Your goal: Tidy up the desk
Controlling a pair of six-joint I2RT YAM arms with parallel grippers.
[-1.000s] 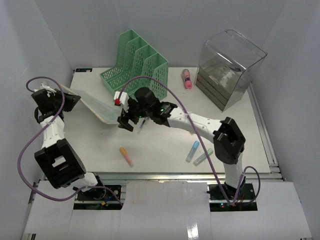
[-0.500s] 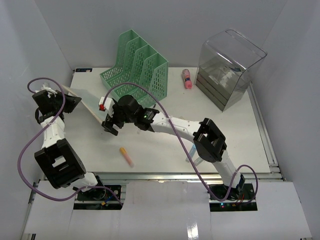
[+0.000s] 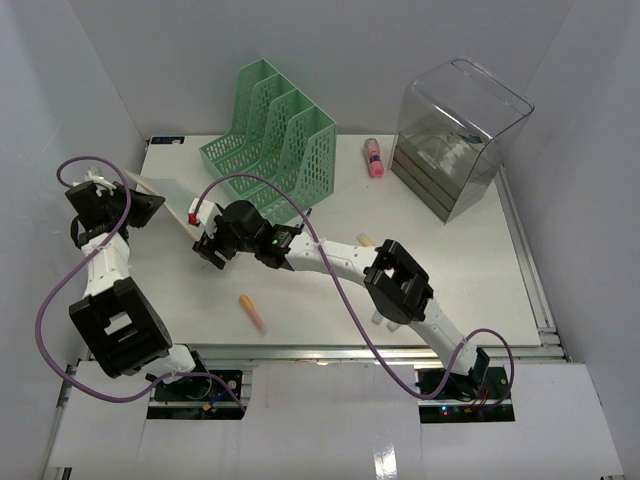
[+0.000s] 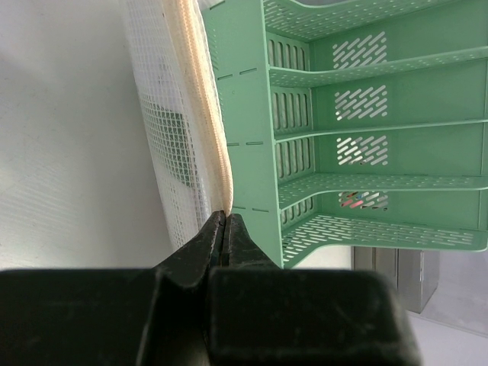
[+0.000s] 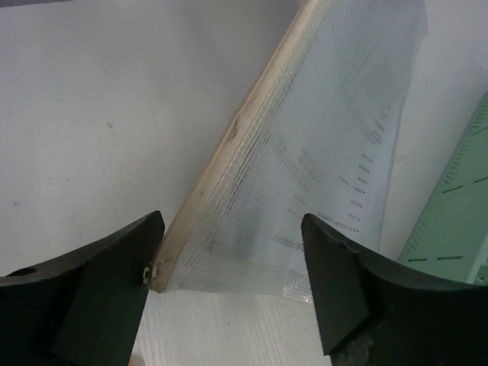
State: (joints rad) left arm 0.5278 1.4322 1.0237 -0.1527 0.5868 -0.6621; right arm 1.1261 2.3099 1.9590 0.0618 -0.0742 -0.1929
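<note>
left gripper [image 4: 223,226] pinches mesh pouch [image 4: 172,137], right gripper [image 5: 232,229] gapes around it, green rack [image 4: 366,114] beside

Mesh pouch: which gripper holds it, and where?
Left gripper, shut on the mesh pouch at its cream zipper edge. Right gripper is open around the other end, holding nothing.

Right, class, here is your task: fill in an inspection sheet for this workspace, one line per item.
Surface: white desk, metal rail in front.
Job's things: translucent mesh zip pouch, held by its beige edge; green slotted plastic file rack; clear plastic drawer unit.
Clutter: pink marker, orange marker, lying loose.
Grippers: left gripper shut on pouch edge; right gripper open, straddling pouch corner.
Cables: purple cables looping over both arms.
Surroundings: white walls.
</note>
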